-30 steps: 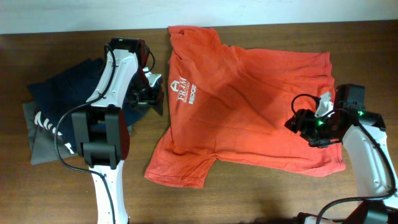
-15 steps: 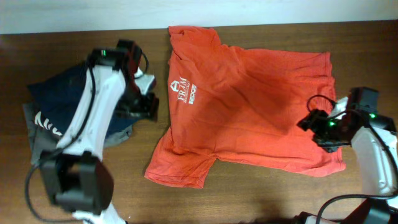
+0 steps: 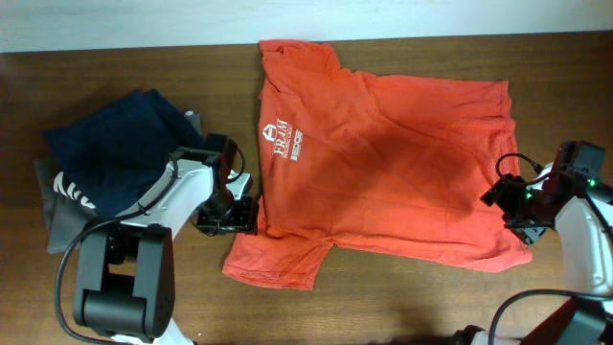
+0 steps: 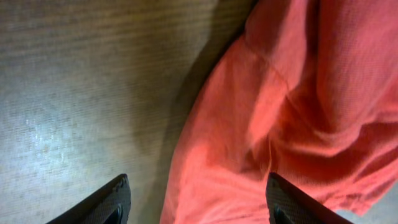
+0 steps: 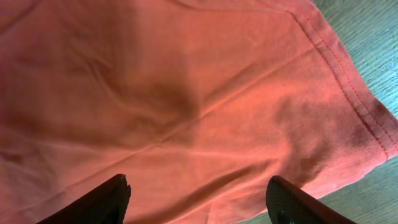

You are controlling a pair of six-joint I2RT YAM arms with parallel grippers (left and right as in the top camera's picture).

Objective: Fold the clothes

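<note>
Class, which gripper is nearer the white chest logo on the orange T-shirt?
Left. The left gripper is at the T-shirt edge beside the sleeve, close to the white logo. The right gripper is over the opposite end, by the hem.

- The orange-red T-shirt (image 3: pixel 383 163) lay spread on the wooden table (image 3: pixel 383 316), white logo toward 9 o'clock.
- The left gripper (image 3: pixel 230 217) sat at its 8 o'clock edge, the right gripper (image 3: pixel 510 203) at 4 o'clock.
- A navy garment (image 3: pixel 115 153) overlapped a grey garment (image 3: pixel 59 228) at the table's 9 o'clock.
</note>
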